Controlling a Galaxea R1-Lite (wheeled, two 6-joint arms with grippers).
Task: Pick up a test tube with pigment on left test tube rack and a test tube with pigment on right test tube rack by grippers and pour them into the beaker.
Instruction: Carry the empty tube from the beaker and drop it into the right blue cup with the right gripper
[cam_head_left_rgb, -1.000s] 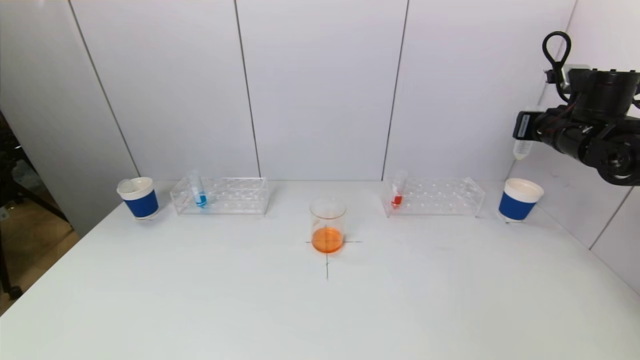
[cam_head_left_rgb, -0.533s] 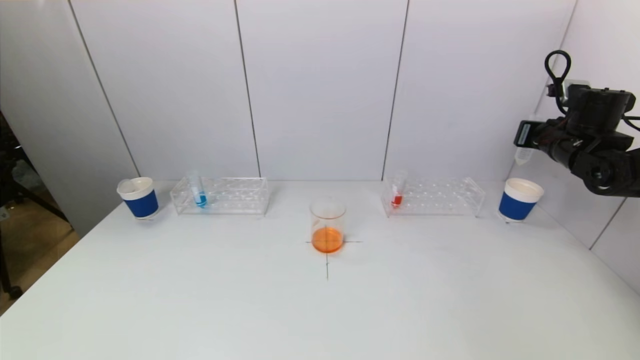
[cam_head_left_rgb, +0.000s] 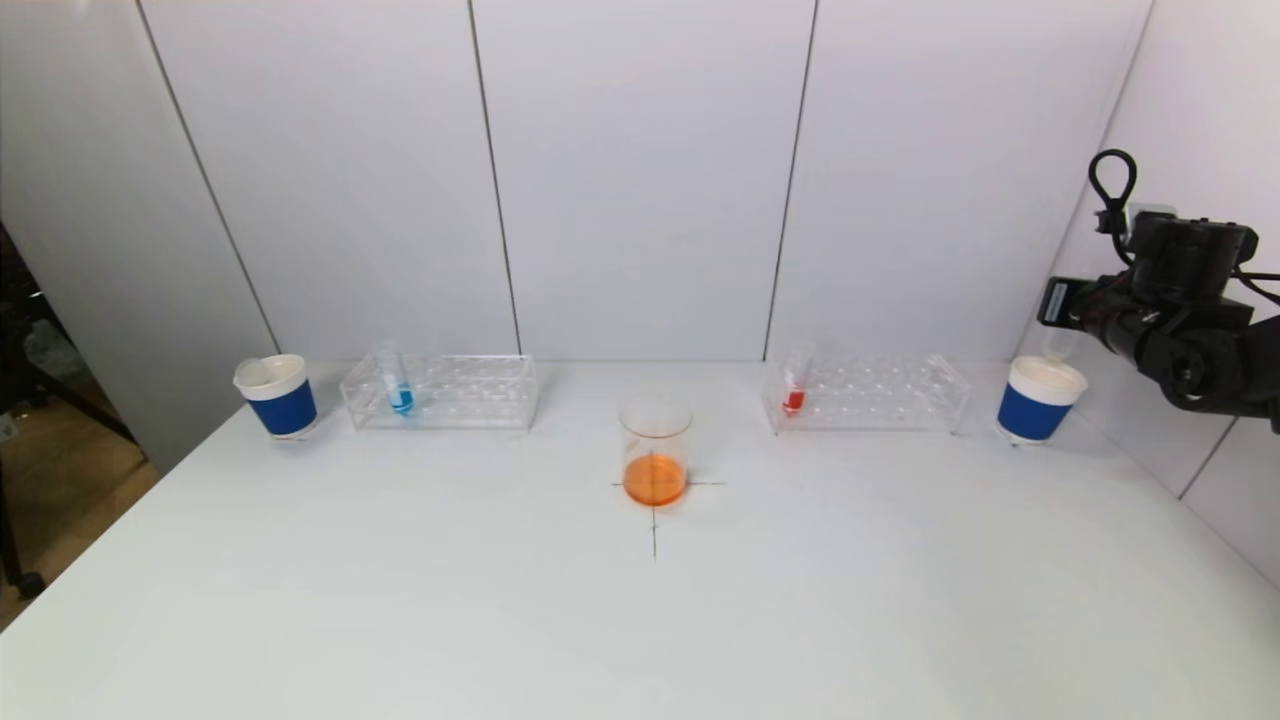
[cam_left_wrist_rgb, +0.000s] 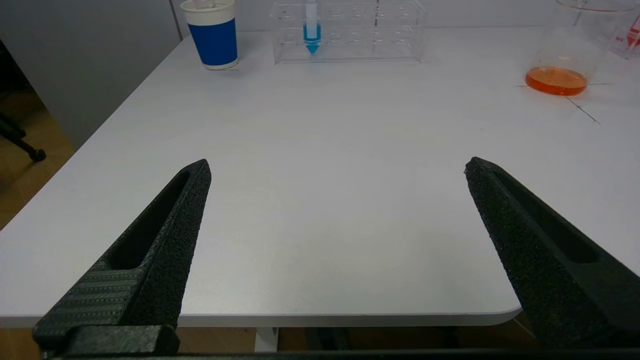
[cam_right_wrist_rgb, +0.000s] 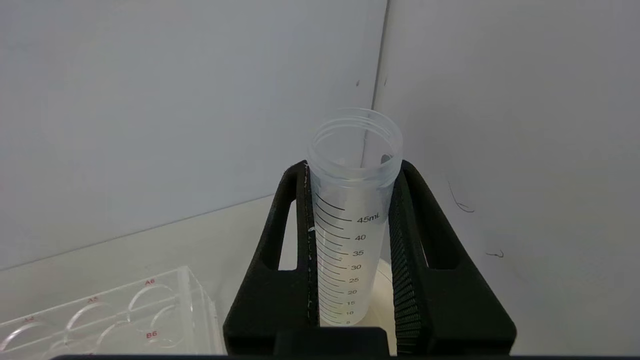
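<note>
The beaker (cam_head_left_rgb: 655, 450) holds orange liquid at the table's middle. A tube with blue pigment (cam_head_left_rgb: 399, 388) stands in the left rack (cam_head_left_rgb: 450, 392). A tube with red pigment (cam_head_left_rgb: 795, 388) stands in the right rack (cam_head_left_rgb: 880, 393). My right gripper (cam_head_left_rgb: 1058, 305) is shut on an empty clear test tube (cam_right_wrist_rgb: 350, 225), upright, its tip (cam_head_left_rgb: 1058, 346) just above the mouth of the right blue cup (cam_head_left_rgb: 1036, 400). My left gripper (cam_left_wrist_rgb: 337, 162) hangs open over the table's near edge, holding nothing, out of the head view.
A second blue cup (cam_head_left_rgb: 278, 396) stands left of the left rack, with a clear tube in it. The white wall runs close behind and to the right of the right arm. A black cross is drawn on the table under the beaker.
My right gripper has come down with the empty tube, from well above the right cup to just over its mouth. The left gripper's state is unchanged.
</note>
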